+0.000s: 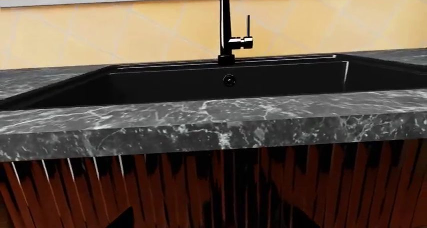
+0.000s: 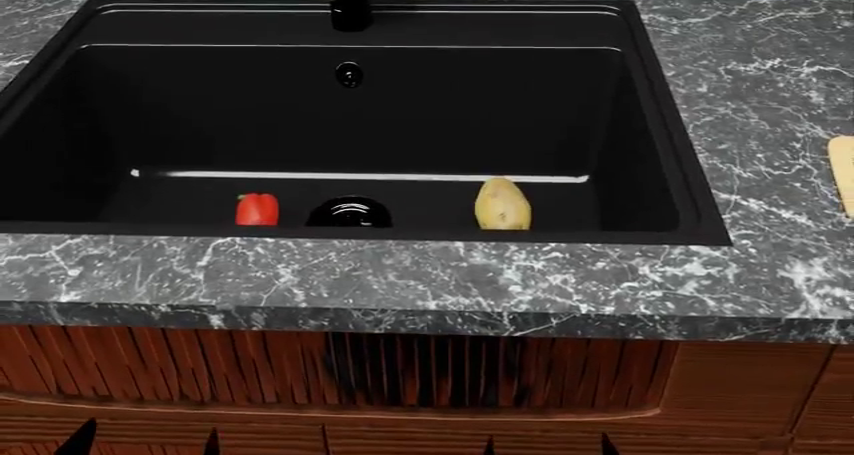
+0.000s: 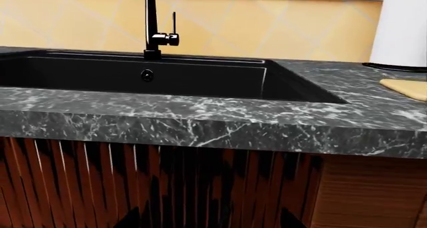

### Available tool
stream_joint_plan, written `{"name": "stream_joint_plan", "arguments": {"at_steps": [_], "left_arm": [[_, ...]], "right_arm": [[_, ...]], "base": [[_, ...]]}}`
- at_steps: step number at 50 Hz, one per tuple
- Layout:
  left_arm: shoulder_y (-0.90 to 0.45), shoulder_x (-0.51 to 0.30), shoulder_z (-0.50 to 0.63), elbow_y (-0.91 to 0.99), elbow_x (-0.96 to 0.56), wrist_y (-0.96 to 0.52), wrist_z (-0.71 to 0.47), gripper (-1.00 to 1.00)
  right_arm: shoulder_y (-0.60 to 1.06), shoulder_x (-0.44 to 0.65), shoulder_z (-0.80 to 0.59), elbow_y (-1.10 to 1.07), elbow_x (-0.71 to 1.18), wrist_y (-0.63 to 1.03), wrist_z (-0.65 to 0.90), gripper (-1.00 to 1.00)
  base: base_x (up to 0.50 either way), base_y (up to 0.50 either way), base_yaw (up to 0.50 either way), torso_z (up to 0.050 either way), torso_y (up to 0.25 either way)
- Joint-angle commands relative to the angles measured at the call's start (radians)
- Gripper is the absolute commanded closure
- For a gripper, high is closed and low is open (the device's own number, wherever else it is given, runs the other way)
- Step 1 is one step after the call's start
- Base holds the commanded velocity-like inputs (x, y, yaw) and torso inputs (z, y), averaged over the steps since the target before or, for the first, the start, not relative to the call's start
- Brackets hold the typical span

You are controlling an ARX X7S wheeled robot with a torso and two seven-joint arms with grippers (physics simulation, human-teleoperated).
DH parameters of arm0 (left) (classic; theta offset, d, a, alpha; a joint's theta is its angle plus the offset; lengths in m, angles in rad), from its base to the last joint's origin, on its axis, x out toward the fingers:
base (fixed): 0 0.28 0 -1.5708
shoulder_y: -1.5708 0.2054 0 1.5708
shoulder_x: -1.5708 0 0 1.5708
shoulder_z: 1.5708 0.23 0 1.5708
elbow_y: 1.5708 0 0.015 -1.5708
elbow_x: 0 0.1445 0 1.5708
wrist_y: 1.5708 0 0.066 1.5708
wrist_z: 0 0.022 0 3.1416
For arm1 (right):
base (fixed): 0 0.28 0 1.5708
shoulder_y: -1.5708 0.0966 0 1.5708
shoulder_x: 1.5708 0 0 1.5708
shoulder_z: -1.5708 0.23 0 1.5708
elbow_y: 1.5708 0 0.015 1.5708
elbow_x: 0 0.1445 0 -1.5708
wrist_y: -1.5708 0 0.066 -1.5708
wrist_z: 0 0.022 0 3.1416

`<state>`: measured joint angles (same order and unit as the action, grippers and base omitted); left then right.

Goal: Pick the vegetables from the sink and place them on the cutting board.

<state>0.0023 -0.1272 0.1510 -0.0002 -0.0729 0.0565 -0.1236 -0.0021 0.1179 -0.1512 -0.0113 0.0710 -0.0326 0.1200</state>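
A small red bell pepper (image 2: 258, 209) and a yellowish-tan potato (image 2: 502, 205) lie on the floor of the black sink (image 2: 400, 115), on either side of the round drain (image 2: 351, 213). Only an edge of the pale cutting board (image 2: 842, 173) shows on the counter at far right; it also shows in the right wrist view (image 3: 407, 87). My left gripper (image 2: 144, 443) and right gripper (image 2: 547, 443) are open and empty, low in front of the cabinet, below the counter edge. Only their dark fingertips show in the left wrist view (image 1: 212, 223) and right wrist view (image 3: 210, 222). The vegetables are hidden in both wrist views.
A dark marble counter (image 2: 400, 275) surrounds the sink, and its thick front edge overhangs a slatted red-brown cabinet front (image 2: 427, 375). A tall black faucet (image 1: 225, 25) stands behind the basin. A white cylinder (image 3: 403, 27) stands behind the board.
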Motion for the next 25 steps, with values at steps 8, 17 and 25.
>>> {"name": "stream_joint_plan", "arguments": {"at_steps": [8,17,25], "left_arm": [[0.004,-0.019,0.021,-0.004,-0.001,0.021,-0.013,-1.0],[-0.009,-0.004,-0.015,0.058,-0.114,-0.075,-0.02,-1.0],[-0.111,-0.065,0.009,0.399,-0.14,-0.449,-0.06,-1.0]], "right_arm": [[-0.001,0.015,-0.022,0.001,0.008,0.0,0.018,-1.0],[0.012,0.011,-0.015,-0.076,0.013,0.066,0.057,-1.0],[0.167,0.083,0.054,-0.489,0.032,0.487,0.094,-1.0]], "base": [[0.0,0.0,0.0,0.05,0.0],[0.0,0.0,0.0,0.039,0.0],[0.0,0.0,0.0,0.0,0.0]]}}
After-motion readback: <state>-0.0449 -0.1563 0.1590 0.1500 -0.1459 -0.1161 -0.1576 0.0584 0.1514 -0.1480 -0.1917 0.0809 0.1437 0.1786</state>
